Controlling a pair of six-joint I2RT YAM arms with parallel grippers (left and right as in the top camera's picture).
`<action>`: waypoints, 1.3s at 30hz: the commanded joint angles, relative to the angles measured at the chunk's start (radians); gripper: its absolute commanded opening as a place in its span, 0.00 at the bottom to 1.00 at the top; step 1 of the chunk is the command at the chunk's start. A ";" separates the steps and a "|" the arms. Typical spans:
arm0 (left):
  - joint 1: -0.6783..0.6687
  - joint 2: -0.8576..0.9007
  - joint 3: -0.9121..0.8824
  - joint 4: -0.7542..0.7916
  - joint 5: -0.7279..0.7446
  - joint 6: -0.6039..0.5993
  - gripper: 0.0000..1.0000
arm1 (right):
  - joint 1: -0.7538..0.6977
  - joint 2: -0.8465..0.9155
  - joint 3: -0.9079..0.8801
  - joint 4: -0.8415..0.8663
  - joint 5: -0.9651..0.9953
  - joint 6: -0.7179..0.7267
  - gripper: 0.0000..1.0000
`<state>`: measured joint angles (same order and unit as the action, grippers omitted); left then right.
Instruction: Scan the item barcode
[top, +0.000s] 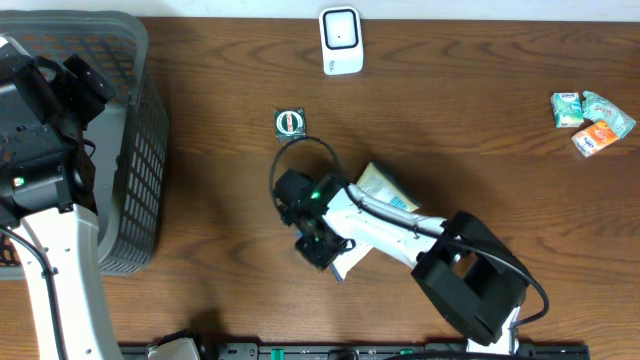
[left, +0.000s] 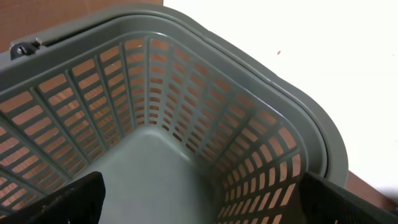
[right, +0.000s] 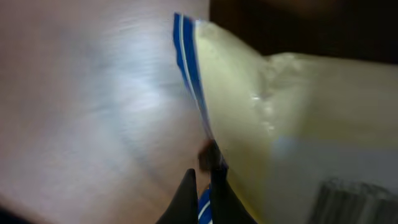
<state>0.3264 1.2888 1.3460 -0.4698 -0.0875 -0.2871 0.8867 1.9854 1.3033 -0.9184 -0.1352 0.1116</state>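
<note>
Right gripper (right: 205, 180) is pinching the yellow pouch (right: 280, 112) by its blue edge; scanner (top: 340, 40) is sitting far, scan not yet done. Left gripper (left: 205, 202) is hanging spread over the basket (left: 186, 37).

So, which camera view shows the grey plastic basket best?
The left wrist view: the grey plastic basket fills it, slotted walls and floor clear. Overhead, the left arm covers part of it. The right wrist view misses it.

The brown wooden table (top: 500, 150) carries a grey plastic basket (top: 140, 150) at its left, a white barcode scanner (top: 340, 40) far middle, a small square packet (top: 290, 122) nearer, a yellowish pouch (top: 385, 188) centrally, and three small sachets (top: 592, 120) far right.
</note>
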 joint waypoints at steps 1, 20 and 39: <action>0.005 0.002 0.016 0.000 -0.002 0.010 0.98 | -0.052 0.003 -0.005 0.018 0.137 0.103 0.03; 0.005 0.002 0.016 0.000 -0.002 0.010 0.98 | -0.619 0.003 0.348 -0.154 0.114 0.127 0.40; 0.005 0.003 0.016 0.000 -0.002 0.010 0.98 | -0.679 0.003 0.171 -0.500 0.200 0.310 0.01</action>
<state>0.3264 1.2888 1.3460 -0.4698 -0.0875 -0.2871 0.1955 1.9892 1.5509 -1.4441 -0.0288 0.2947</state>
